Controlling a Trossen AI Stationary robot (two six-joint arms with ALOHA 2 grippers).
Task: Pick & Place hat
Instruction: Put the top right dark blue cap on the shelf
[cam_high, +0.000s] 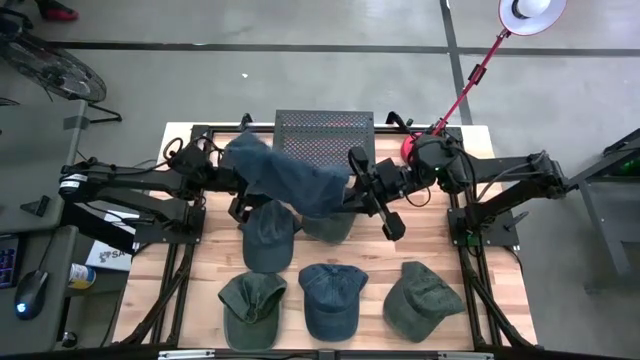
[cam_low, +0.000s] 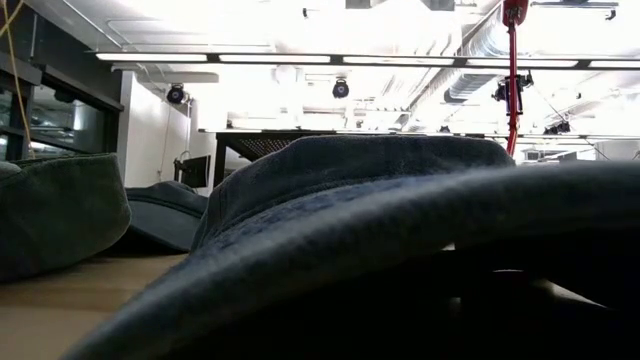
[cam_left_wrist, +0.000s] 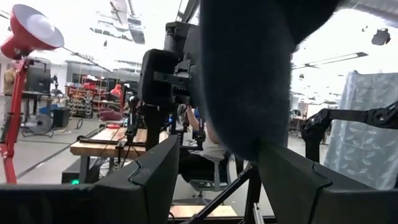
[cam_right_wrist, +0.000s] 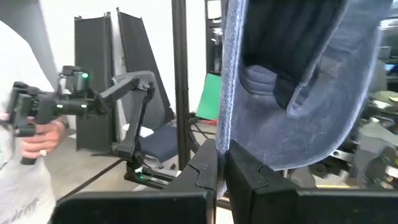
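The scene is bright. Light comes from long ceiling lamps (cam_low: 330, 58) in the low view, which glare strongly and wash out the white ceiling around them. There a dark hat (cam_low: 400, 230) very near the lens is soft and out of focus. In the left wrist view the blue hat (cam_left_wrist: 249, 74) between the jaws looks almost black against the bright room. The red lamp (cam_high: 530, 10) glares white from above.

Held hat (cam_high: 285, 175): faded blue denim. Lower row: olive hat (cam_high: 252, 306), blue hat (cam_high: 332, 298), olive hat (cam_high: 423, 297). Surface (cam_high: 210, 275): pale wood. Lamp (cam_high: 531, 12), upper right: red.
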